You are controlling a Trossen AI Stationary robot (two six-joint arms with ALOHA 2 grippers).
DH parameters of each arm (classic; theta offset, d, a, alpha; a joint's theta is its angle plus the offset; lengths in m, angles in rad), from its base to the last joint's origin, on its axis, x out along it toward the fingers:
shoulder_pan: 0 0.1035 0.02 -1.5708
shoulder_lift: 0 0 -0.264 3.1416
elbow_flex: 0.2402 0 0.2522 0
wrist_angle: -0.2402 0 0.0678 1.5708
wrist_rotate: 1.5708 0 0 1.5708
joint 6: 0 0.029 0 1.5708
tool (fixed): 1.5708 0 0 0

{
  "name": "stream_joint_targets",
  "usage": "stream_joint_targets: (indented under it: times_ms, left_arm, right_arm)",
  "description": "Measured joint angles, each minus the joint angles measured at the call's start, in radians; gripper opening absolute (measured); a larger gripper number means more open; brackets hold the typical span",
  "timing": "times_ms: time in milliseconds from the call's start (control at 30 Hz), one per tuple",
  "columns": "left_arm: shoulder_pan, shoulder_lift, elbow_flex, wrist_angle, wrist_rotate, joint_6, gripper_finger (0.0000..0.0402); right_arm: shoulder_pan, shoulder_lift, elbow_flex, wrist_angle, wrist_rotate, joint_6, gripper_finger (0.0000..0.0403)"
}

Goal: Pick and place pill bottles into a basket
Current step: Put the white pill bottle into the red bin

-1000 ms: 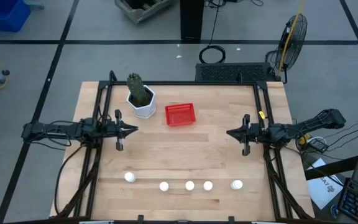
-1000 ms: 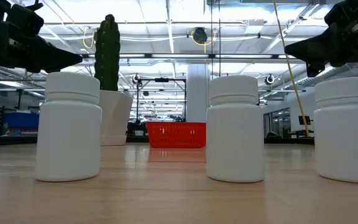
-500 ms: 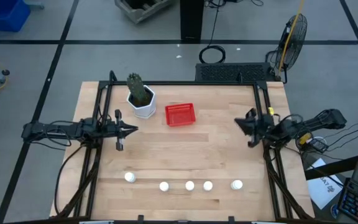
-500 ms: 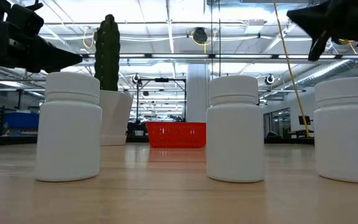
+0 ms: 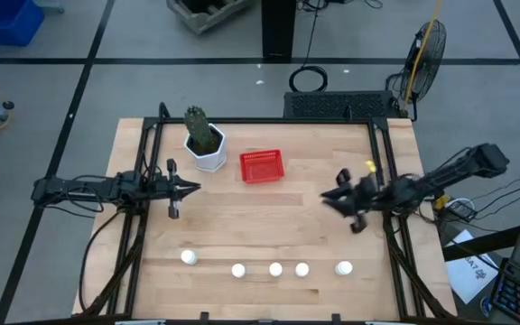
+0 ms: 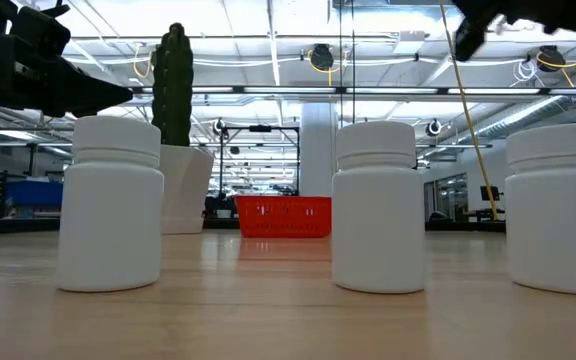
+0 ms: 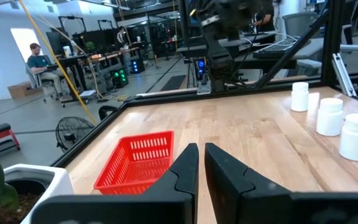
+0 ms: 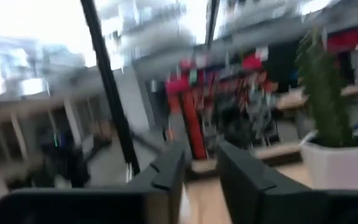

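Clearly the right gripper (image 5: 335, 199) hangs above the table's right half, fingers a narrow gap apart and empty. Five pill bottles (image 5: 343, 268), smooth white upright cylinders, line the near edge; the leftmost lies farthest from it. Farther back sits the red mesh basket (image 5: 262, 166). Left gripper (image 5: 190, 189) waits, nearly closed.

You see a pale wooden table (image 5: 260, 217) with a visible plank grain, smooth matt white plastic pill bottles (image 6: 378, 207), a bright red mesh basket (image 7: 135, 160) and a smooth white pot (image 5: 208, 155).
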Motion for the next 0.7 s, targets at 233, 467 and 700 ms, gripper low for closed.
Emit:
stream_joint_targets:
  times_ms: [233, 467, 700]
  left_arm:
    - [0.000, 0.000, 0.000, 0.000, 0.000, 0.000, 0.0035]
    - [0.000, 0.000, 0.000, 0.000, 0.000, 0.000, 0.0035]
    - [0.000, 0.000, 0.000, 0.000, 0.000, 0.000, 0.0035]
  right_arm:
    - [0.136, 0.276, 0.401, -0.552, 0.080, -0.058, 0.0224]
    - [0.282, 0.431, 0.764, -1.238, 0.288, 0.239, 0.0264]
    - [0.336, 0.577, 0.802, -1.269, 0.286, 0.384, 0.0257]
